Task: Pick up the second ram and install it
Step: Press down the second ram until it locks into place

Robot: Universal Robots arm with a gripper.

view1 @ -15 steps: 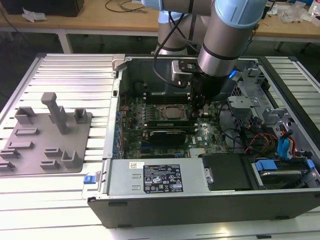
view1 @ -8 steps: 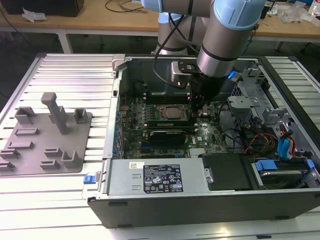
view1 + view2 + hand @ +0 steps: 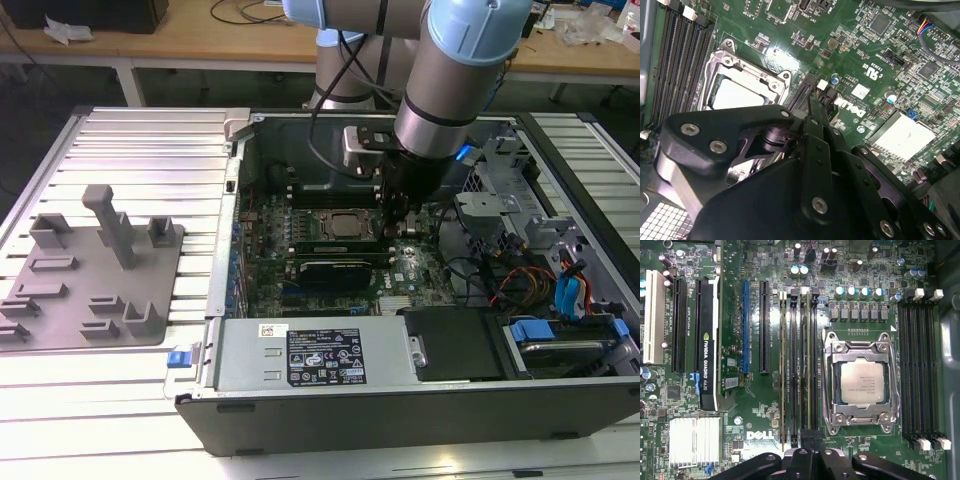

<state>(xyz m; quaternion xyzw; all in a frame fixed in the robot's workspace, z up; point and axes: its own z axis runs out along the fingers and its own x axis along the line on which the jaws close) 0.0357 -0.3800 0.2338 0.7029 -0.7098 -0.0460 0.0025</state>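
In the first wrist view the second ram (image 3: 808, 365) stands edge-on in a black slot beside the processor socket (image 3: 862, 382), a thin green strip running the slot's length. Its near end passes under my gripper (image 3: 803, 437), whose black fingers are pressed together over that end. A similar thin stick (image 3: 784, 365) sits two slots away. In the second wrist view the gripper (image 3: 812, 107) is shut, tips down at the slots next to the socket (image 3: 737, 92). In the exterior view the gripper (image 3: 400, 228) is low inside the open computer case (image 3: 230, 300), over the motherboard.
A grey holder block (image 3: 100, 275) with upright posts lies on the slatted table at the exterior view's left. Inside the case are a black expansion card (image 3: 709, 345), a finned heat sink (image 3: 694, 440), more slots (image 3: 920, 365), the power supply (image 3: 310, 355) and cables (image 3: 560, 285).
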